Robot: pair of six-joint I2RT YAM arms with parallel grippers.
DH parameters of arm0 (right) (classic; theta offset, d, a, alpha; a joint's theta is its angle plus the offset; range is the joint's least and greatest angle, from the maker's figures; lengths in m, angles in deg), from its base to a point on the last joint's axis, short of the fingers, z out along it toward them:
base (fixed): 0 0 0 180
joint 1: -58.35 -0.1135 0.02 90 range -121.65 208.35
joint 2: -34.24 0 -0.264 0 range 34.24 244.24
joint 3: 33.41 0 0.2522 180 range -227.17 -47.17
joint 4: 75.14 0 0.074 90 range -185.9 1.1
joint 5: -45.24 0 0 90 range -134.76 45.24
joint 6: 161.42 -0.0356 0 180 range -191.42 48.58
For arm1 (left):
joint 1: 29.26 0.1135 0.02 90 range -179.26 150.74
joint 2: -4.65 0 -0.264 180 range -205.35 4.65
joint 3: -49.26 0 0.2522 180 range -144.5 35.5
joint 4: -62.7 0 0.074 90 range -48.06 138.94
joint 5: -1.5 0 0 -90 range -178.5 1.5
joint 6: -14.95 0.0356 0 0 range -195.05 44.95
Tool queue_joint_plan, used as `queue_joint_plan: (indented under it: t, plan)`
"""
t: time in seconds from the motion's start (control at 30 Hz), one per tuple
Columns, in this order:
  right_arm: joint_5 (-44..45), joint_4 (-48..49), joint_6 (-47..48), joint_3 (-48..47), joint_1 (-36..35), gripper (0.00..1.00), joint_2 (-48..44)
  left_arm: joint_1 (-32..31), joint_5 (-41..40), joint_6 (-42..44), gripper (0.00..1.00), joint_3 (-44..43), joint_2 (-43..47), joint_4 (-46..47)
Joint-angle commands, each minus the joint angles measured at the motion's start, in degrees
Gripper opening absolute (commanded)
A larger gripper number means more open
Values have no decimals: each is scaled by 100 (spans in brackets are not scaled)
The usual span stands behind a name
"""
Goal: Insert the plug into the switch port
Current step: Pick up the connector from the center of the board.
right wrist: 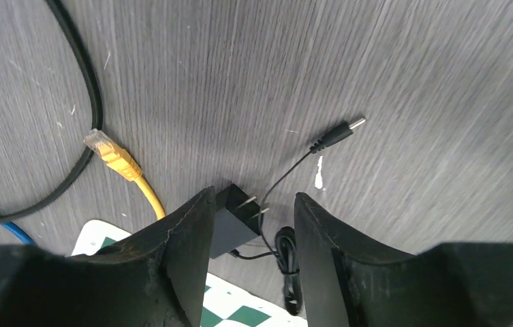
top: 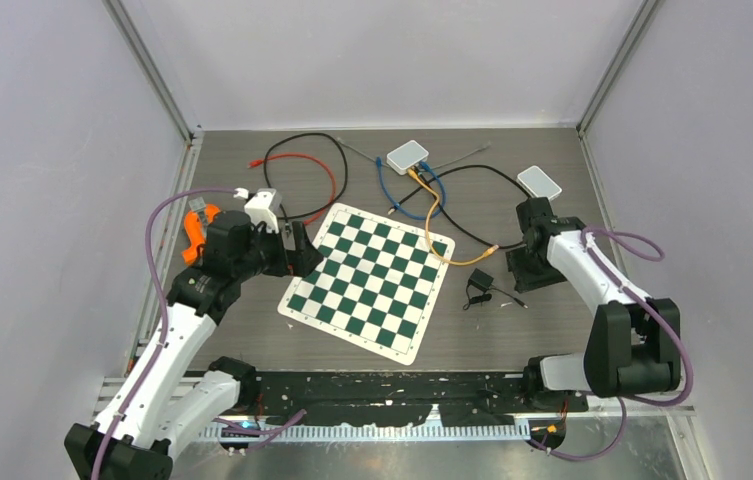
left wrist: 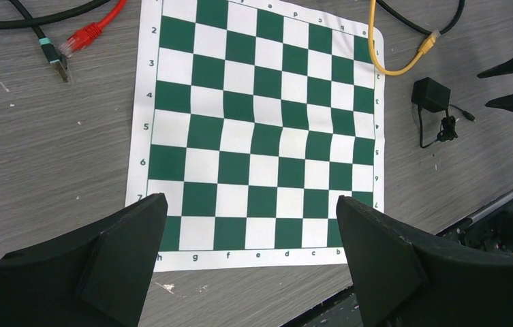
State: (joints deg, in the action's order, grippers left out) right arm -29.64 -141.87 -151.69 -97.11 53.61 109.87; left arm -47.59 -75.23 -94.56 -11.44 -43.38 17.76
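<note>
left end effector [left wrist: 251,201] spread wide over chessboard [left wrist: 260,129], right end effector [right wrist: 253,196] apart above power adapter [right wrist: 231,222]

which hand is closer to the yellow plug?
Right. The right hand hangs just beside the yellow plug, over the black adapter; the left hand is across the chessboard.

The worktop [right wrist: 390,61] looks like matt grey wood-grain laminate, lightly scuffed. The chess mat [left wrist: 253,136] is a thin, smooth sheet. The black adapter [right wrist: 229,225] is matt plastic with shiny metal prongs [right wrist: 248,202]. The rubbery yellow cable [right wrist: 134,174] ends in a clear plastic plug [right wrist: 97,139].
</note>
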Motion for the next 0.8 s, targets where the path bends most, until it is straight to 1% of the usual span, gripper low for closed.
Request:
queue_joint_plan:
  t: [0.0,0.17,0.27,0.33,0.5,0.77]
  plan:
    - [-592,291,-1023,33,182,52,247,-31,72,-28,99,-70,61,98]
    - [-867,516,-2015,459,293,49,218,-39,21,-13,100,-94,68,56]
    - [-848,675,-2751,860,313,49,-85,-39,34,-19,100,-120,78,23]
    - [-715,710,-3053,1020,316,49,-279,-39,2,-18,100,-114,79,9]
    - [-368,527,-3201,1088,389,48,-453,-39,57,-35,100,-114,49,40]
    - [-303,517,-3180,1096,637,46,-129,-39,-36,23,100,-122,62,-19]
